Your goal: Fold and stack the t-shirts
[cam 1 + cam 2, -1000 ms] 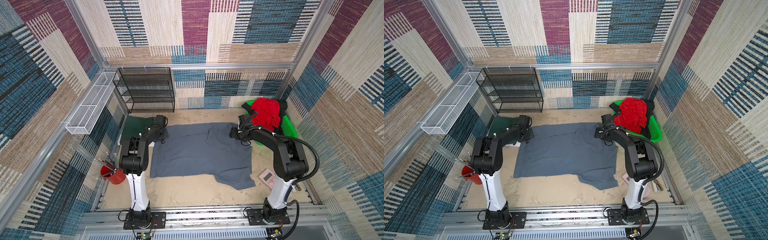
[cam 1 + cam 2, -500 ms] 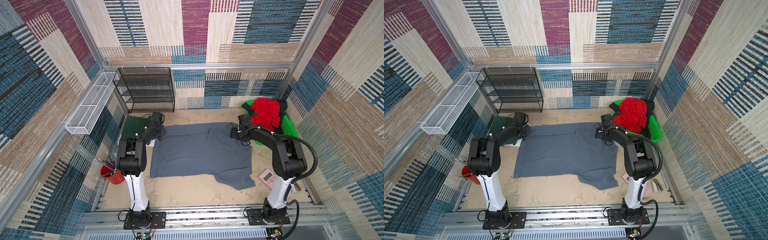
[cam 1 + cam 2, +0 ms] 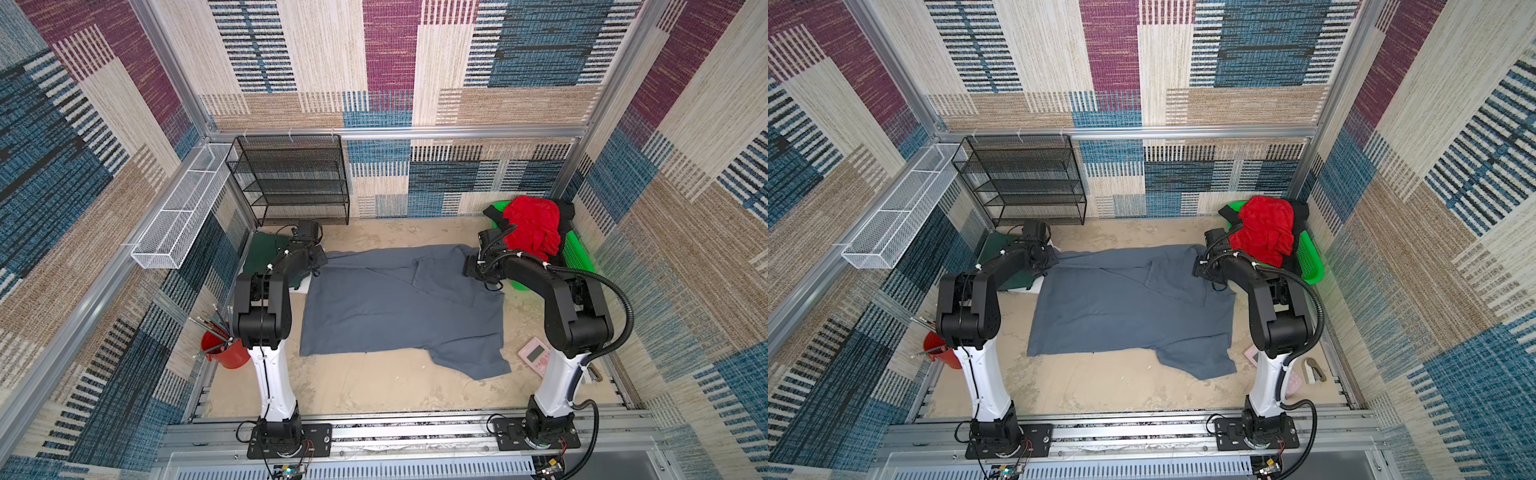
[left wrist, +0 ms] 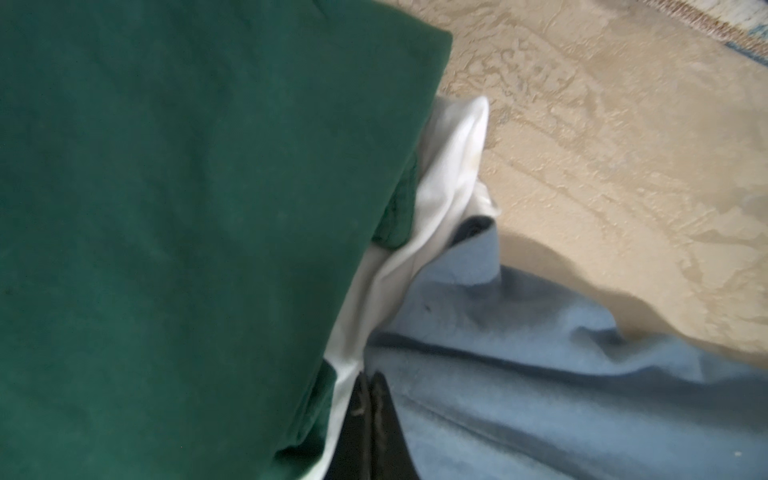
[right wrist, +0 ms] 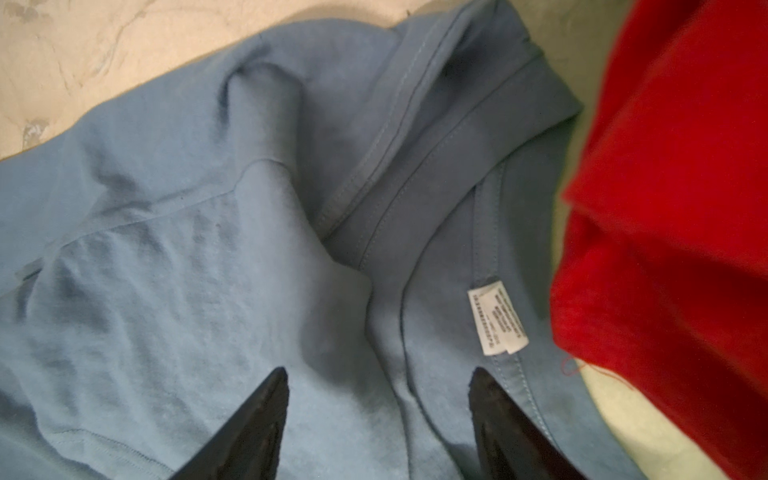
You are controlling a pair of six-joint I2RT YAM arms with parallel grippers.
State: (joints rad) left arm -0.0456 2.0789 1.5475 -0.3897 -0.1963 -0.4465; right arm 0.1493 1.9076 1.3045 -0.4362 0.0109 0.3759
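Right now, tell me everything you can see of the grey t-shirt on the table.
The grey t-shirt is soft slate knit, spread nearly flat on the table, lightly wrinkled. One sleeve looks folded over the body; the other sticks out at the near right corner. A white label shows inside the collar. The left gripper, shut, seems to pinch its far left corner beside the white shirt; the open right gripper is at the collar.

Both top views look down from high; wrist views close over grey t-shirt (image 5: 187, 270)

There is a grey t-shirt (image 3: 395, 307), dark green t-shirt (image 3: 262, 254) and red t-shirt (image 3: 532, 224).
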